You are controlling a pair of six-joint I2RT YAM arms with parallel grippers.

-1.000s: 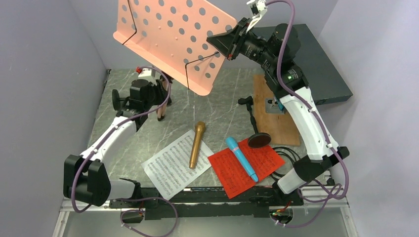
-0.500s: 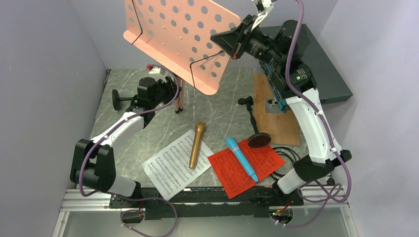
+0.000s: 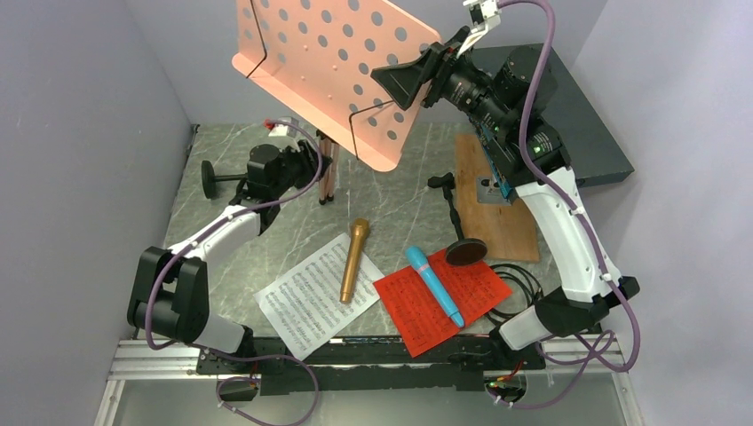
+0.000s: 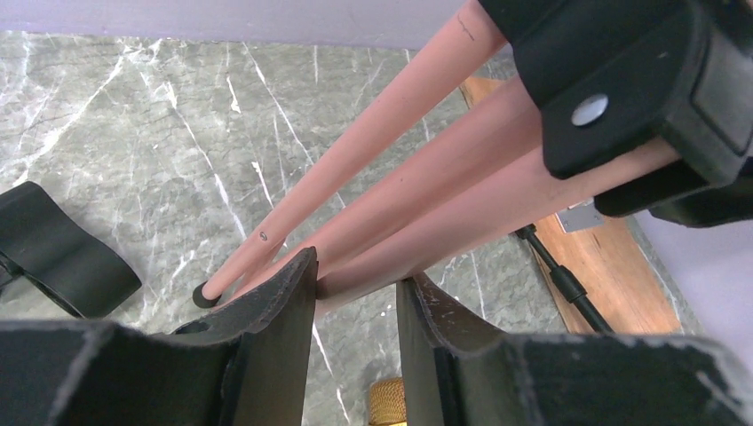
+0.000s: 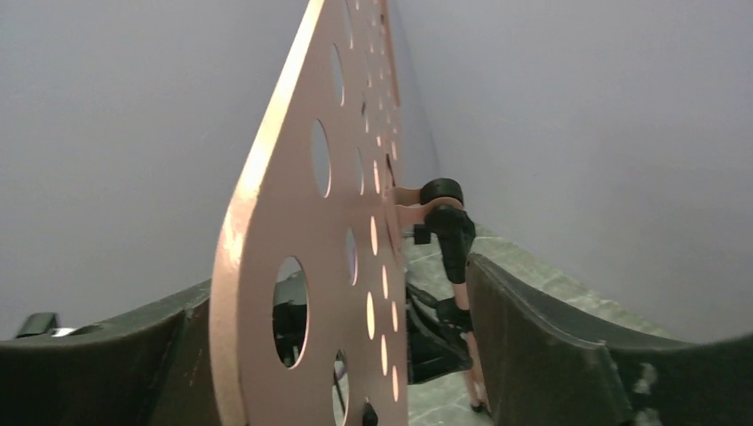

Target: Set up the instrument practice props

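I seem to be standing the desk (image 3: 328, 62) upright at the back of the table (image 3: 400, 204), left gripper (image 4: 358, 275) pinching its legs (image 4: 355, 149), right gripper (image 5: 333, 284) wide astride its edge and needing next to close on it again.

Plain lavender walls (image 3: 80, 133) enclose a grey-green marble-patterned tabletop (image 3: 391, 195) under even light.
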